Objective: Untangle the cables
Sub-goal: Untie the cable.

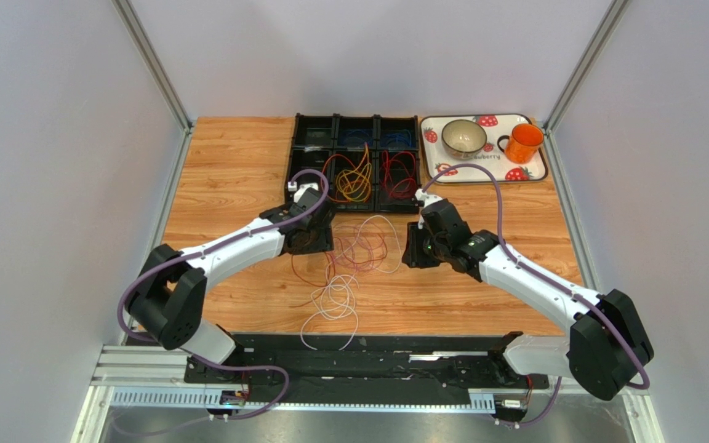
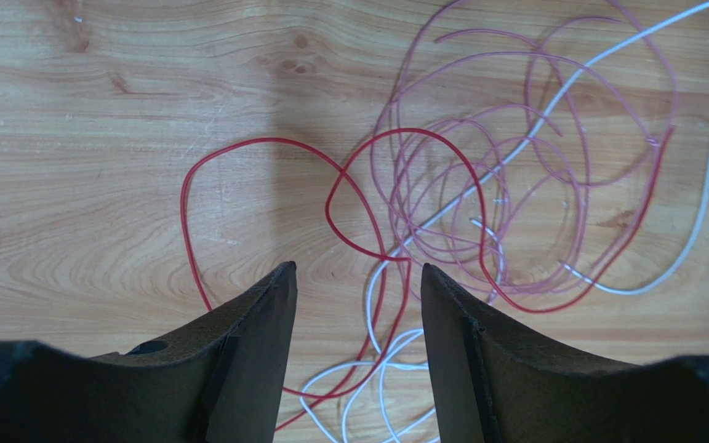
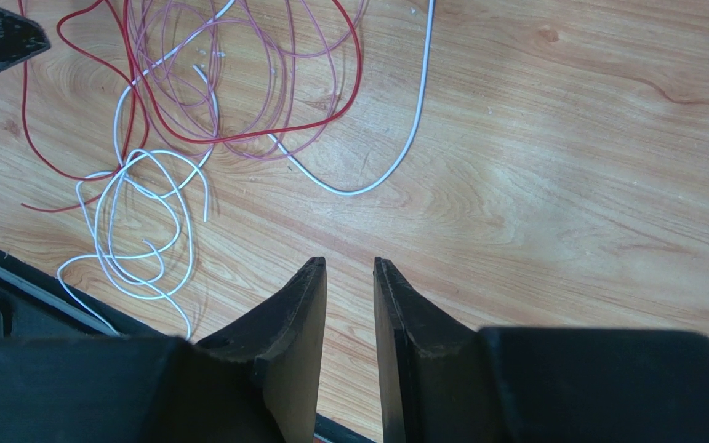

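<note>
Left gripper (image 2: pixel 356 277): released, jaws well apart, nothing in them. It hangs over the left edge of the tangle. Through the gap I see the thin red wire (image 2: pixel 256 140) and a thin white wire (image 2: pixel 543 125) crossing on the wooden table (image 1: pixel 238 166) below.

Right gripper (image 3: pixel 349 268): jaws a narrow slit apart with bare wood between, so it holds nothing. It sits just right of the tangle and isn't touching it.

The cables are one loose knot mid-table between the two grippers. The red wire is threaded through the pale pink loops (image 2: pixel 478 175), with the long white wire running across both. A small white coil (image 3: pixel 141 221) lies nearer, towards the arm bases. The black compartment tray (image 1: pixel 303 129) at the far edge already holds orange-yellow wires (image 1: pixel 354 180) and more red ones.

My read is that the step is picking one strand, and red is the likely choice.

- Don't close where the jaws are now, or they'll catch red and white together.
- Shift to the open red loop at the tangle's left, where it lies alone.
- Come down flat to the wood and close fully, since the wire is thin and slips.
- Use the right gripper to pin the pink bundle.
- Draw the red wire out leftwards, low and slow.
- If the pink loops drag along, stop and regrip closer to the crossing.
</note>
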Available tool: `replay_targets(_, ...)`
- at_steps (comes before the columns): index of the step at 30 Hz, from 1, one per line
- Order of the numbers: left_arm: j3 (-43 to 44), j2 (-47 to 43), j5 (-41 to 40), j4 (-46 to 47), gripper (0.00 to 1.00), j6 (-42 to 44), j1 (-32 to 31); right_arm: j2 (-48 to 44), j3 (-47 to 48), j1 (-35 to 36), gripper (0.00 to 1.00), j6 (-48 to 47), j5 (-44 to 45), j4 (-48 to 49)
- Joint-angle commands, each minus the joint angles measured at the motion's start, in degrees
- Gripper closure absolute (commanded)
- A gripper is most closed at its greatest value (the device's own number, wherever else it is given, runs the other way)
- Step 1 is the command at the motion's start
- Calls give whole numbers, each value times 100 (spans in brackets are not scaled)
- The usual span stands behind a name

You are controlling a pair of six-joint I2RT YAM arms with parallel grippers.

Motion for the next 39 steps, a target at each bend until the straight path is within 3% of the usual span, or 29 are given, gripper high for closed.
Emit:
replay_targets(1,219,277,-287,122,40,-305,-14,-38,3,29,71,-109,-132,245)
replay_targets(9,378,734,-367,87,49,-384,-14,76,-6,20,71,-109,-194,262)
replay_targets(17,325,708,-402,113,64,-428,-6,182,-6,29,72,-126,-202,289)
replay_targets(27,386,743,-279,149,88,-340,-14,278,3,20,72,-126,-185,289)
replay_targets(30,386,708,-252,140,100,-331,-14,287,-6,20,73,-135,-176,289)
replay_targets(35,509,612,-270,-44,100,-270,-6,305,12,29,73,-126,-185,280)
replay_targets(39,290,322,-481,-19,51,-524,-6,296,-6,29,73,-117,-185,289)
